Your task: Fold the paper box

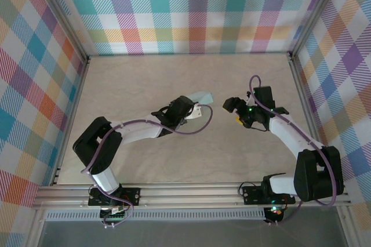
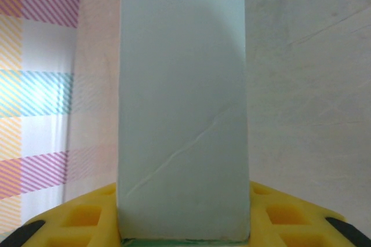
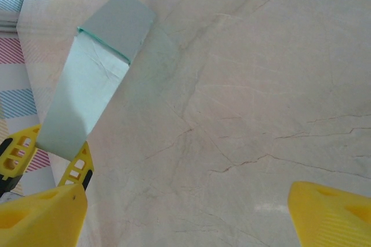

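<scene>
The left tool (image 1: 192, 108) is closed to a narrow gap on 1 short end of the paper box (image 1: 204, 97), its 2 yellow pads (image 2: 87, 218) pinching the card from either side. The right tool (image 1: 231, 105) stands wide with nothing between its pads, just beside the box's free end, over the middle of the surface (image 1: 145, 79). The box looks to be held clear of the surface, since a soft shadow lies beside it in the right wrist view. I judge the step in hand to be working the end panel (image 3: 119, 24), a darker piece bent at a crease across the far end. To do it well, I would bring the right tool squarely onto that panel and press across the crease, not along the box, because thin card pushed endwise will likely bow. The left grip should stay firm without crushing the walls. The box's long axis runs straight out from the left tool. Seen from above, it points away and to the right, with its free end toward the right tool.
</scene>
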You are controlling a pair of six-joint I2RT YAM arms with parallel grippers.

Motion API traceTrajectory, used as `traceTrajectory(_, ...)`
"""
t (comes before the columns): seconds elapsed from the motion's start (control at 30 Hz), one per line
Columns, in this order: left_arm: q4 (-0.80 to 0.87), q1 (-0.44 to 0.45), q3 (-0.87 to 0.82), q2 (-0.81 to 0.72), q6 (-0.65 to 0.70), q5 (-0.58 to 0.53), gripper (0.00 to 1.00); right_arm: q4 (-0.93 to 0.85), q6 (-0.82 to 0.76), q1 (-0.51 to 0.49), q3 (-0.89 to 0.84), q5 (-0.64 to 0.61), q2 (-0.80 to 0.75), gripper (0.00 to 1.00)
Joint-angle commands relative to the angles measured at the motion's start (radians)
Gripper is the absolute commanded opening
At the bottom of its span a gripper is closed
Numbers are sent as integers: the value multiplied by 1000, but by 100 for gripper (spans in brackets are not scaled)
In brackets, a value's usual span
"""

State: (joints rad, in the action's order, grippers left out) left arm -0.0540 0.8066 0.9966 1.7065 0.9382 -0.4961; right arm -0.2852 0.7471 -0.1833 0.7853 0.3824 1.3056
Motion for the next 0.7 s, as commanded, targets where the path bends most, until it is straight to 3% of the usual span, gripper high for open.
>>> traceTrajectory(0.0,-103,16,-22,14,25,-82,37,4,-5,5,-15,10,-22,89)
traceTrajectory(0.23,-77,14,-8,39,8,-76,50,3,-8,7,-11,14,-32,89)
traceTrajectory(0.43,-57,7,-2,58,-27,-61,54,-8,-11,8,-11,9,-46,89)
traceTrajectory(0.67,-14,0,4,56,-74,-41,81,-17,-22,11,-12,4,-61,89)
